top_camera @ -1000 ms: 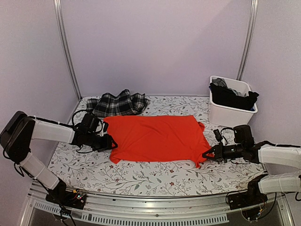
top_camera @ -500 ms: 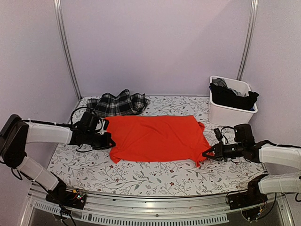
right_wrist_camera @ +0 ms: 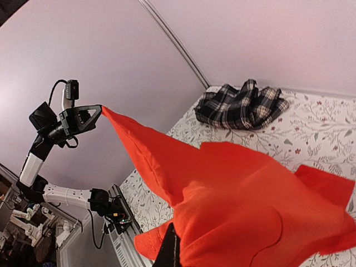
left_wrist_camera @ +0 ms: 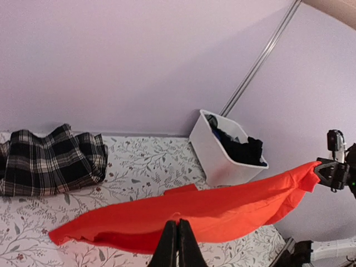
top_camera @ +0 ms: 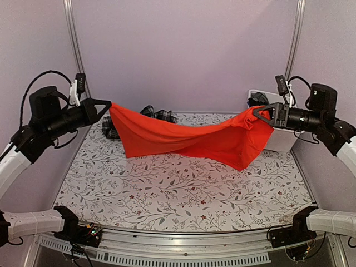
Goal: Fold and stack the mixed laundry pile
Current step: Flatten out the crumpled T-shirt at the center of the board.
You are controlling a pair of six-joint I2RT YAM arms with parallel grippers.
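**Current state.** The bright orange-red cloth garment (top_camera: 189,142) hangs in the air across the middle of the top view, between the two arms. The left gripper (top_camera: 107,105), at the upper left, is closed on one corner. The right gripper (top_camera: 256,113), at the upper right, is closed on the opposite corner. In the left wrist view the fingers (left_wrist_camera: 177,245) sit pressed together with orange-red cloth pinched between them. The garment sags at its centre. Its lower edge drapes just above the floral-patterned white tablecloth (top_camera: 183,189); contact there cannot be confirmed.

**Change.** Half a second ago the garment lay spread flat on the tablecloth, with both grippers low at its left and right edges. Both arms are now raised and spread apart, and the garment has left the surface with them.

**Other items.** The black-and-white plaid cloth garment (left_wrist_camera: 50,161) lies bunched at the back left of the tablecloth, partly hidden behind the lifted cloth in the top view. Dark garments (left_wrist_camera: 239,147) sit inside the white rectangular plastic bin (left_wrist_camera: 217,156) at the right.

**Meaning for the task.** The lift indicates that a fold of the orange-red garment is in progress. No finished fold or stack is visible, so most of the task remains.
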